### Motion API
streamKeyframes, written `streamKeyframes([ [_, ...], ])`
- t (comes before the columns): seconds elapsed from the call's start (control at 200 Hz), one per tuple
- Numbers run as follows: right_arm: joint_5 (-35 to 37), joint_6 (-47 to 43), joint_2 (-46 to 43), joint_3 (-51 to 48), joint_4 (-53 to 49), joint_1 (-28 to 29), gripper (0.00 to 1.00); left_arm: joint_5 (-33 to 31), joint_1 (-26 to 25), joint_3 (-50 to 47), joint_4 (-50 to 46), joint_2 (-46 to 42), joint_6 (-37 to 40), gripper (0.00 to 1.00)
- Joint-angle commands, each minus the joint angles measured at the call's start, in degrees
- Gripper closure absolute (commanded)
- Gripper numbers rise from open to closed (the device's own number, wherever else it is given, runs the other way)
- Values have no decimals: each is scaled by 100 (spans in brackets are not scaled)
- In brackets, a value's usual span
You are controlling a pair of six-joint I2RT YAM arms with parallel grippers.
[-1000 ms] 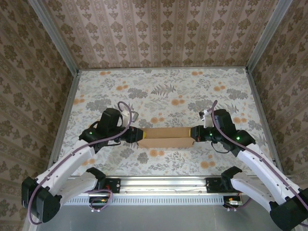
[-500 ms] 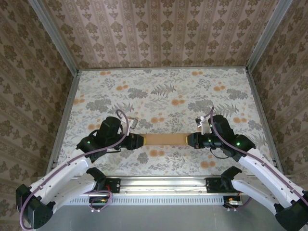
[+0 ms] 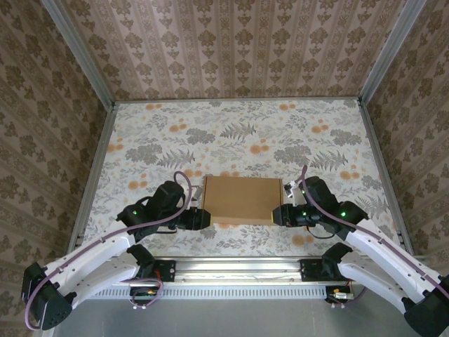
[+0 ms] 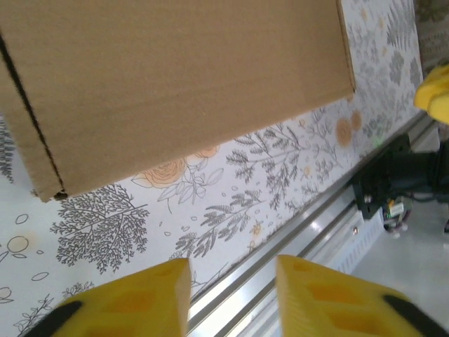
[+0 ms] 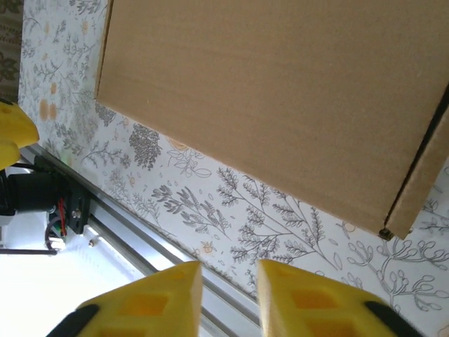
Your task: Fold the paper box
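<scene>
The paper box (image 3: 242, 200) is a plain brown cardboard mailer lying flat and closed on the floral table, near the front edge. My left gripper (image 3: 205, 217) sits just off the box's near-left corner, apart from it. In the left wrist view the paper box (image 4: 175, 84) lies above the left gripper (image 4: 231, 295), whose yellow fingers (image 4: 126, 302) stand apart with nothing between them. My right gripper (image 3: 276, 215) sits off the near-right corner. The right wrist view has the paper box (image 5: 280, 98) above the right gripper (image 5: 229, 298), which is open and empty with a narrower gap.
An aluminium rail (image 3: 238, 265) runs along the table's near edge just behind both grippers. The floral tabletop (image 3: 238, 133) stretches beyond the box to the patterned back wall. Metal frame posts (image 3: 95, 182) border the left and right sides.
The box was pinched edge-on between both grippers; it now lies flat on the table. Both grippers have let go, opened and drawn back toward the near edge.
</scene>
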Motion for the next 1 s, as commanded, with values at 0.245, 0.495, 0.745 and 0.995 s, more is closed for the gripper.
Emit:
streamKeyframes([
  [0.245, 1937, 348, 157, 122, 664, -10, 11, -1591, 446, 208, 326, 362, 305, 12],
  [0.495, 3134, -5, 686, 698, 580, -539, 0, -2232, 1536, 383, 521, 255, 1368, 0],
  [0.745, 4785, -801, 828, 531, 1685, -719, 0, -3603, 2622, -45, 1928, 165, 2645, 0],
  [0.995, 5319, -1975, 1126, 174, 2701, -1396, 0, -4042, 3397, -417, 3278, 875, 4201, 0],
])
